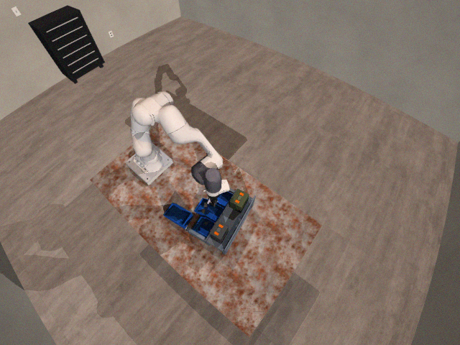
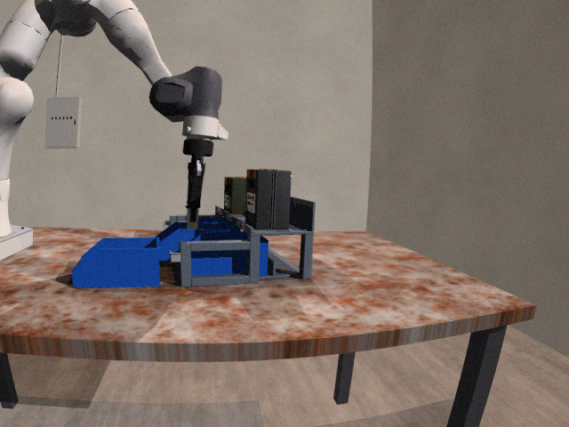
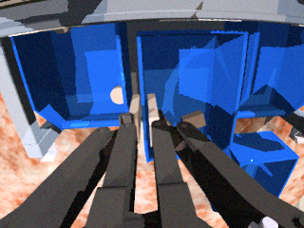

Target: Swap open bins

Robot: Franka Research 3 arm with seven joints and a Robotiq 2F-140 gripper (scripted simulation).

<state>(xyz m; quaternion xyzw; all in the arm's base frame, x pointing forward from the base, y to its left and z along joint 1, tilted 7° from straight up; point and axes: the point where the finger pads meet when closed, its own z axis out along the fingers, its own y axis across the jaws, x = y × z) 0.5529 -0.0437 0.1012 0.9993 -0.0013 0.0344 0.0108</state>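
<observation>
A grey shelf [image 2: 248, 248] on the table holds three blue open bins side by side. My gripper [image 2: 190, 222] points straight down over the front of the middle bin [image 1: 208, 208]. In the wrist view my fingers stand slightly apart on either side of that bin's thin left side wall, with a small gap. The middle bin [image 3: 190, 89] sticks out of its place, open front out, with a tan part [image 3: 193, 121] inside. Another blue bin [image 2: 116, 267] stands on the table in front of the shelf. It looks empty in the wrist view [image 3: 262, 159].
The far shelf bin [image 3: 70, 76] holds a round part [image 3: 117, 95]. The near shelf bin [image 1: 202, 226] sits beside the middle one. A green box [image 1: 238, 199] and a dark box [image 1: 219, 231] stand on the shelf's upper board. My arm's base [image 1: 148, 167] is at the table's far side.
</observation>
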